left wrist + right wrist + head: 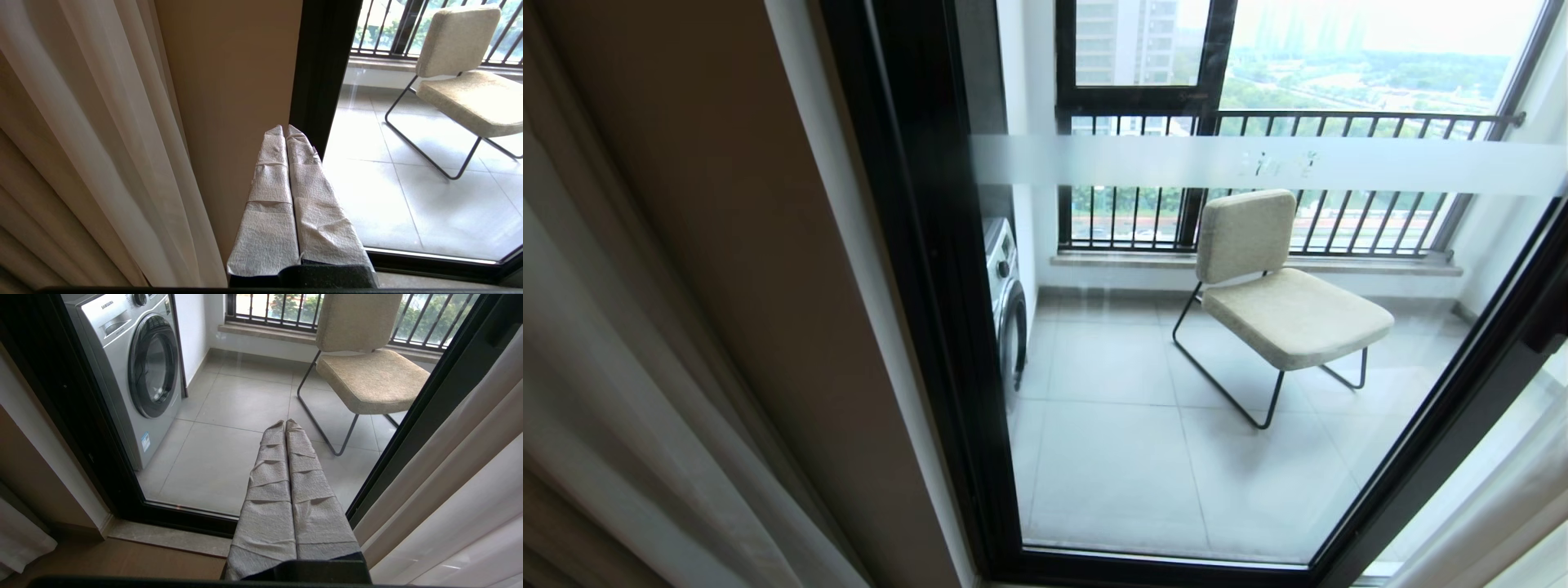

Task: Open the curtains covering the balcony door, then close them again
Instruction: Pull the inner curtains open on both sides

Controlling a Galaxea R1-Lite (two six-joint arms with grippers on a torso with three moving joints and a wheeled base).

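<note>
The balcony door (931, 286), black-framed glass with a frosted stripe (1258, 163), stands uncovered in the head view. The curtains hang bunched on both sides: a pale panel at the left (621, 392) and a sheer one at the lower right corner (1494, 523). Neither arm shows in the head view. My left gripper (285, 130) is shut and empty, hovering beside the sheer white curtain (102, 122) and a tan wall (233, 81). My right gripper (285, 424) is shut and empty, pointing at the glass, with curtain folds (461, 498) close on its right.
Behind the glass are a beige chair on a black wire frame (1282, 302), a silver washing machine (135, 363) and a window with railing bars (1258, 122). The pale stone door sill (184, 518) runs along the floor just ahead of the right gripper.
</note>
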